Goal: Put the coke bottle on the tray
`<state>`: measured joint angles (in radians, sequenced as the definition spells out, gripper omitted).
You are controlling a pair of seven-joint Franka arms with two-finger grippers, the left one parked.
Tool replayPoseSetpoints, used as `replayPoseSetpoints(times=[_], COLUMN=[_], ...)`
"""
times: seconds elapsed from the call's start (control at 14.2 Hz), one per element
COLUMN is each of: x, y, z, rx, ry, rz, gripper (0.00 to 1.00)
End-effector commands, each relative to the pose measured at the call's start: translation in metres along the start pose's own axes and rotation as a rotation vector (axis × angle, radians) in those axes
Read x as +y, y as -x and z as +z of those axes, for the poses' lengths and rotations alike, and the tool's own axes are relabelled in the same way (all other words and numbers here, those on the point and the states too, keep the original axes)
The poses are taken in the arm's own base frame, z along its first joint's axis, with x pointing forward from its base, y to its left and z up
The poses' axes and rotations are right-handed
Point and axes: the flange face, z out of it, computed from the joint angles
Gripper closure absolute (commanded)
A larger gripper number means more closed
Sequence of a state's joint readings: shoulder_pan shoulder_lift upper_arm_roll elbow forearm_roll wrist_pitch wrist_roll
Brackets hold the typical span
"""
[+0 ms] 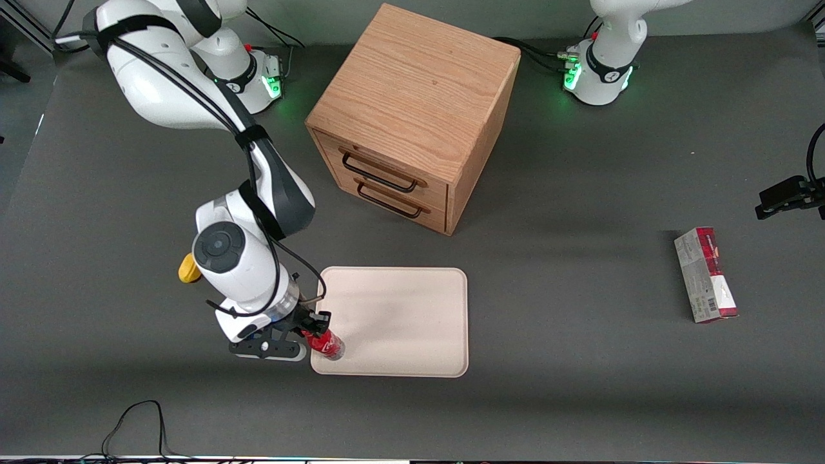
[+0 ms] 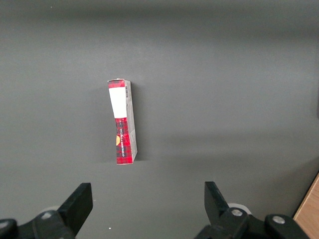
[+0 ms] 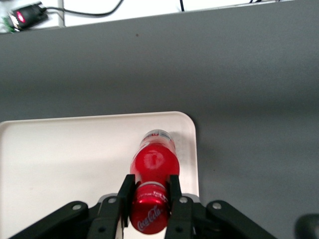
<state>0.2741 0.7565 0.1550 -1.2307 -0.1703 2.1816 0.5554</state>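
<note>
The coke bottle [image 1: 327, 345] is small and red with a shiny cap. It hangs over the corner of the cream tray [image 1: 399, 309] nearest the front camera, toward the working arm's end. In the right wrist view the bottle [image 3: 154, 164] hangs over the tray [image 3: 65, 164] near its rounded corner, base down. My right gripper [image 1: 315, 327] is shut on the bottle's cap; both fingers [image 3: 125, 194] press the cap's sides.
A wooden drawer cabinet [image 1: 412, 116] stands farther from the front camera than the tray. A yellow oval lump [image 1: 189, 268] lies beside the working arm. A red-and-grey carton [image 1: 706, 275] lies toward the parked arm's end and shows in the left wrist view [image 2: 122, 122].
</note>
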Motion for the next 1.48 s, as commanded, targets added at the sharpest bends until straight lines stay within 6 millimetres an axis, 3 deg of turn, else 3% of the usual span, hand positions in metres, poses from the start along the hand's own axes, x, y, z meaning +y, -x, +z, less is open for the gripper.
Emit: replayPoseSetpoints(times=[0.0,0.07,0.14,0.21,0.35,0.49,0.78,0.92,0.99,1.2,1.41], x=[-0.001,-0.001,-0.001,0.000,0.000,0.002,0.006,0.016,0.030,0.106,0.172], y=[0.003,0.004,0.003,0.005,0.010,0.008,0.000,0.000,0.000,0.001,0.033], z=[-0.004,-0.004,-0.004,0.002,0.011,0.009,-0.022,-0.058,-0.081,-0.162,-0.230], rx=[0.030,0.032,0.040,0.044,0.045,0.051,0.080,0.045,0.009,-0.134,-0.215], ry=[0.011,0.010,0.001,-0.005,-0.007,-0.009,-0.013,0.028,0.048,-0.023,-0.007], rz=[-0.010,-0.011,0.007,0.009,0.002,0.006,0.007,0.004,-0.010,-0.125,-0.185], gripper=[1.00,1.00,0.60,0.03,0.00,0.00,0.00,0.00,0.00,0.00,0.00])
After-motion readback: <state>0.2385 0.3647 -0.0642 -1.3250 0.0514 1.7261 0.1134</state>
